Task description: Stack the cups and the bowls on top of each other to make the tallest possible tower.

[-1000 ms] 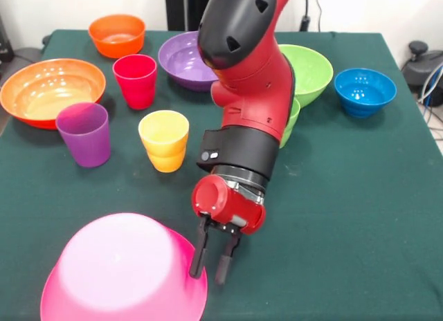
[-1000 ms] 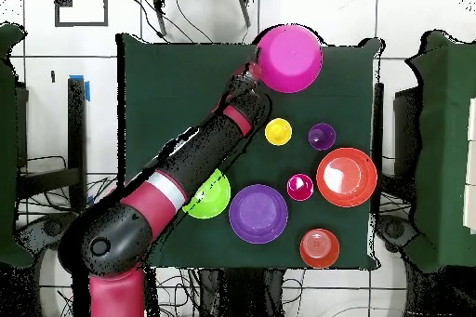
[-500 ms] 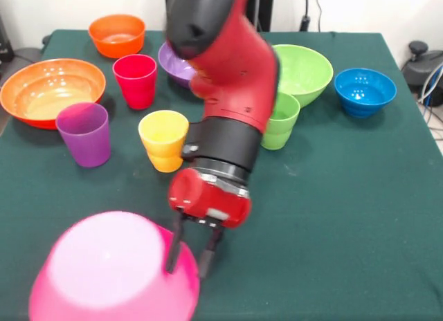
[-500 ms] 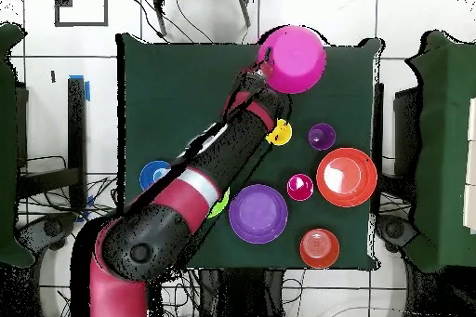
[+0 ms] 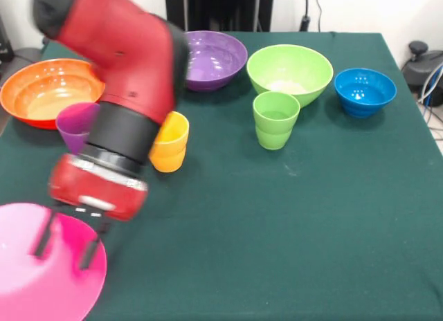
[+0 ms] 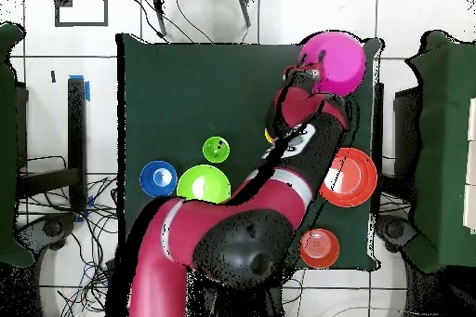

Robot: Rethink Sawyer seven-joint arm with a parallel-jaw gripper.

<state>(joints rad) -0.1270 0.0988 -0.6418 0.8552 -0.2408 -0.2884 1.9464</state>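
1. Since the earlier frame the arm (image 5: pixel 121 72) has swung toward the front view's left, and the pink bowl (image 5: pixel 41 269) has slid with it to the table's near left corner, partly off the picture's edge.
2. The gripper (image 5: pixel 64 246) hangs over the pink bowl, fingers (image 5: pixel 43 239) spread apart with nothing between them; whether they touch the bowl is unclear.
3. The pink bowl lies upside down, dome up.
4. Behind it, the large orange bowl (image 5: pixel 38 93) sits upright and looks empty.
5. The purple cup (image 5: pixel 73 124) and yellow cup (image 5: pixel 170 142) stand upright, both partly hidden by the arm.
6. The purple bowl (image 5: pixel 214 58) is open and looks empty.
7. The green cup (image 5: pixel 275 119) stands just before the green bowl (image 5: pixel 289 72).
8. The blue bowl (image 5: pixel 365 91) sits rightmost, apart from the rest.
9. Overhead, the small orange bowl (image 6: pixel 319 247) shows beside the arm; the red cup is hidden.
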